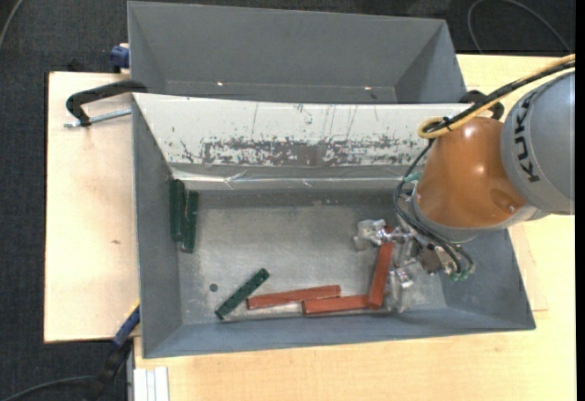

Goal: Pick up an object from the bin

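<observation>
My gripper (pixel 385 255) is low in the bin's right front part, under the orange wrist cover. Its fingers stand open, one finger (pixel 369 232) to the left and one to the right of a red bar (pixel 378 280). That bar runs from under the gripper down toward the front wall. Its lower end meets two more red bars (pixel 315 301) lying end to end along the front wall. A dark green bar (pixel 242 292) lies slanted just left of them.
Two dark green blocks (pixel 182 216) lie side by side against the left wall. The arm and its orange cover hide the bin's right side.
</observation>
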You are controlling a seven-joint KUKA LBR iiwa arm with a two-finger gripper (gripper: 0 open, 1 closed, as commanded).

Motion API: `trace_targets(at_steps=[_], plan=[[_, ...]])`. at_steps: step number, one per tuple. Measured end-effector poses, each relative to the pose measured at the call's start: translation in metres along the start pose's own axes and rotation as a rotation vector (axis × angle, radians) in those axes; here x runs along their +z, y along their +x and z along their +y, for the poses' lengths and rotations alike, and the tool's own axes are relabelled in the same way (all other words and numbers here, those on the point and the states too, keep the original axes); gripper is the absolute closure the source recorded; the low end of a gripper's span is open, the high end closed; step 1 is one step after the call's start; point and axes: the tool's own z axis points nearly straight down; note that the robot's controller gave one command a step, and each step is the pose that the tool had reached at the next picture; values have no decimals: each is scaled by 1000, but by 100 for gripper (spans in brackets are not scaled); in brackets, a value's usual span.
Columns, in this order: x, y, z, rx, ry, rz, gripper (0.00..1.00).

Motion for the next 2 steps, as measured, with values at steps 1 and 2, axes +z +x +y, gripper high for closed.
trace_targets(at_steps=[1,2], plan=[[-1,0,-2,3,3,-2,100],[-134,-87,13,46,6,-20,100]])
